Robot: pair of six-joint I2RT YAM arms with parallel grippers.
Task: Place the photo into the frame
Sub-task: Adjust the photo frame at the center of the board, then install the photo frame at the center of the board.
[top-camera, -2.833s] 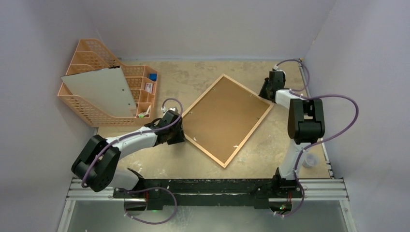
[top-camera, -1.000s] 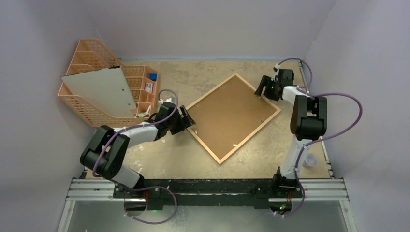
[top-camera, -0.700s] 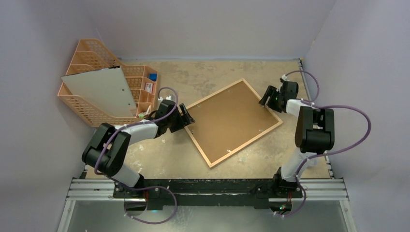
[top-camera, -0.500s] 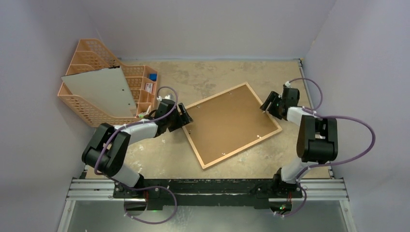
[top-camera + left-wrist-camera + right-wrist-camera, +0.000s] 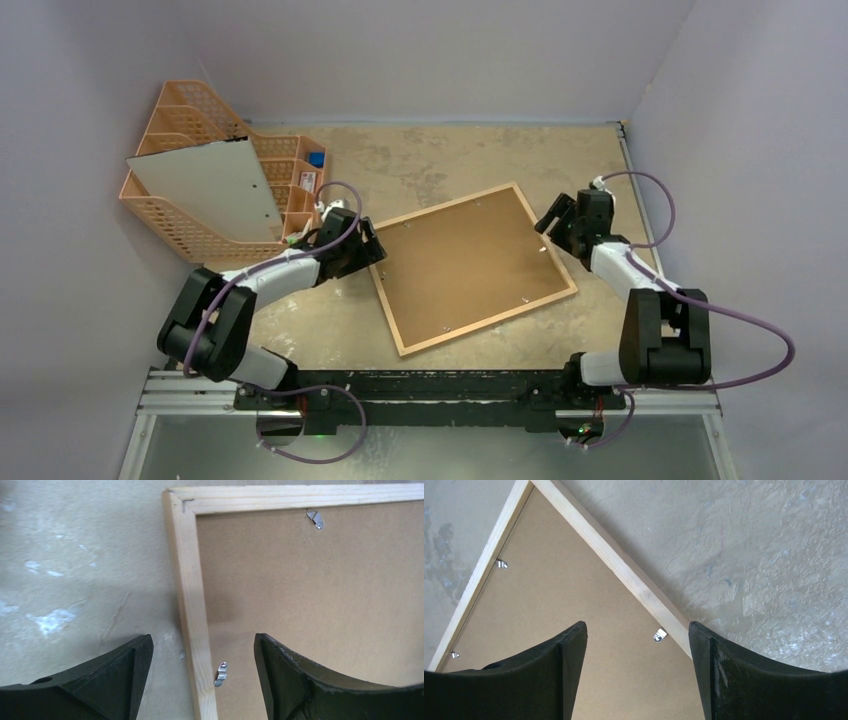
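Observation:
The frame [image 5: 490, 322] lies face down mid-table, its thin light-wood edging round a brown hardboard back [image 5: 470, 265] held by small metal clips. My left gripper [image 5: 366, 247] is open and straddles the frame's left rail [image 5: 187, 580]. In the left wrist view one finger is over the table and the other over the board, with a clip [image 5: 220, 673] between them. My right gripper [image 5: 552, 226] is open over the right rail [image 5: 614, 562], near another clip [image 5: 659, 635]. Neither gripper [image 5: 200, 641] [image 5: 637, 631] holds anything. The photo is hidden from view.
An orange mesh organizer [image 5: 180, 232] stands at the back left, with a pale grey sheet [image 5: 210, 185] leaning in it and small items in its compartments. Walls close in the table on the left, back and right.
The frame has turned clockwise on the table, its bottom corner swinging left. My right gripper has come nearer along the right rail; my left has stayed by the left rail.

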